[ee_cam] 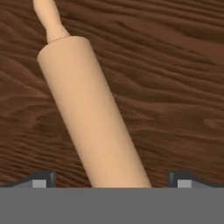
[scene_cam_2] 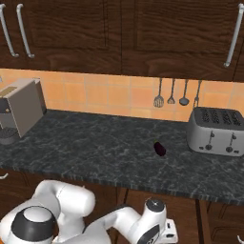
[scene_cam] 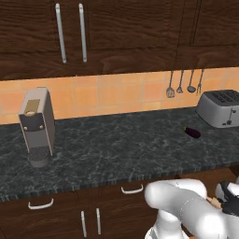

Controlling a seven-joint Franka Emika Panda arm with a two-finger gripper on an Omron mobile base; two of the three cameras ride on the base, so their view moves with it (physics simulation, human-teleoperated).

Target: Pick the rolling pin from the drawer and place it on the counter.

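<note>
The rolling pin (ee_cam: 94,113), a light tan wooden cylinder, lies on the dark wood drawer floor (ee_cam: 175,87) and fills the hand view; one narrow handle points to the top left. My gripper (ee_cam: 112,179) is open, with one dark fingertip (ee_cam: 43,178) left of the pin and the other on its right, the body of the pin running between them. In both base views the arm bends down below the counter's front edge and the fingers are hidden. The black-grey stone counter (scene_cam: 121,144) (scene_cam_2: 95,147) stretches across above the arm.
On the counter stand a grey coffee machine (scene_cam: 37,126) (scene_cam_2: 19,114) at the left and a silver toaster (scene_cam: 219,108) (scene_cam_2: 214,129) at the right, with a small dark purple eggplant (scene_cam: 191,132) (scene_cam_2: 159,148) between. Utensils (scene_cam_2: 174,95) hang on the orange tiled wall.
</note>
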